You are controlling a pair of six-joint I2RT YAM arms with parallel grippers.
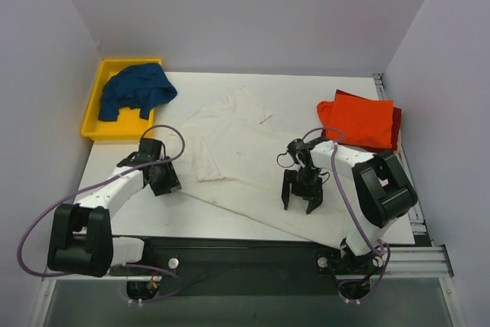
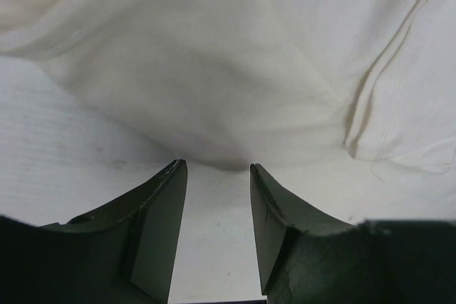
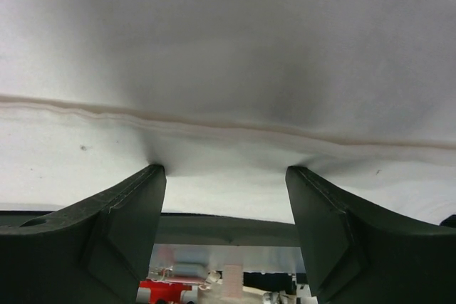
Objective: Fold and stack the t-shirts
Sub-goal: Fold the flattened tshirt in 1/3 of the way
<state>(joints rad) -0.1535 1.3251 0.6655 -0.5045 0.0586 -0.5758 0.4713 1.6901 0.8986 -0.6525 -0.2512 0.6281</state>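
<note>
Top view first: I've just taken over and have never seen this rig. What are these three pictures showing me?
The top view looks down from behind the machine, which is a left arm and a right arm bolted at the near edge of the table. The other two pictures come from a camera on each wrist and show that arm's own two fingers. A large off-white t-shirt lies spread on the table. An orange-red shirt lies at the far right, and a dark blue shirt sits in the yellow bin. The left gripper and right gripper are both open at the off-white shirt's edges, holding nothing.
</note>
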